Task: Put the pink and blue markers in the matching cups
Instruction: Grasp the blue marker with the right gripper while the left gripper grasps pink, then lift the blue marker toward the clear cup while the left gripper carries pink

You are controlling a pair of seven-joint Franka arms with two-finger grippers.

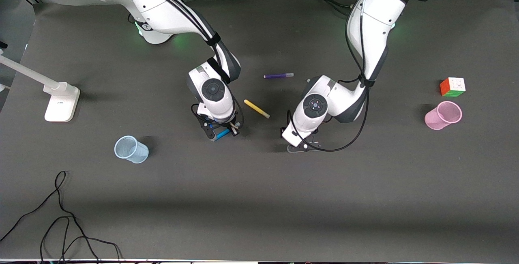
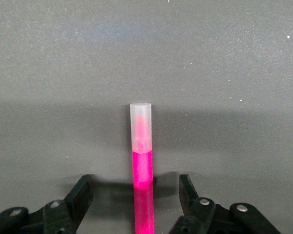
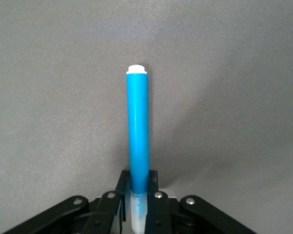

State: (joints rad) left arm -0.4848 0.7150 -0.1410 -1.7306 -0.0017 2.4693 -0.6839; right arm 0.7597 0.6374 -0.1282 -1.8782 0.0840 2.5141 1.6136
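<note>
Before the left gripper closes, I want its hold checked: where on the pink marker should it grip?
Grip the pink marker on its solid barrel, below the clear cap, from straight above. It lies flat between the left gripper's open fingers, so they close across its width.

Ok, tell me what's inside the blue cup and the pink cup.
Nothing shows inside the blue cup or the pink cup; each mouth faces the camera, though the bottoms are hard to make out. No marker is in either.

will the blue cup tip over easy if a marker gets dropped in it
Probably. The blue cup looks thin and see-through, so likely very light. It stands alone on the bare table, with nothing to brace it. The blue marker looks longer than the cup is tall, so its leaning weight could topple it.
</note>
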